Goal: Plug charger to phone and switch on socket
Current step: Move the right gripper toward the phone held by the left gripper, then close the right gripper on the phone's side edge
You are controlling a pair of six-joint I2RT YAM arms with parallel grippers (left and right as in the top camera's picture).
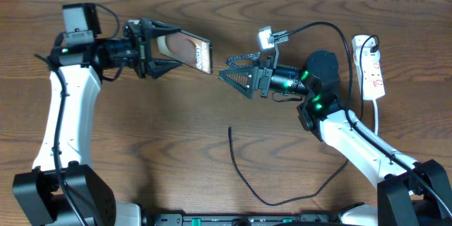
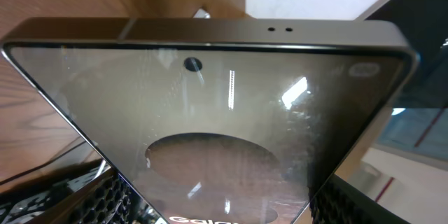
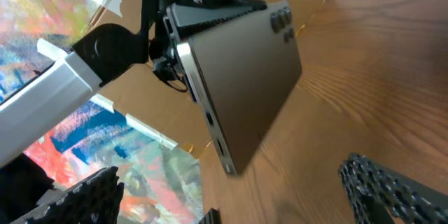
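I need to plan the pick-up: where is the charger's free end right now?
Overhead view: the charger lies loose on the table, its tip near the centre, just below the open right hand, in neither hand.

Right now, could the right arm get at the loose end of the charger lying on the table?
Probably yes. The right gripper is open and empty, and the charger lies bare on the table beside that arm, with nothing over its free end.

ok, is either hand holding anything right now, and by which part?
Left hand grips the phone by its side edges at the end nearest its arm; the other end sticks out free. Right hand is open and empty.
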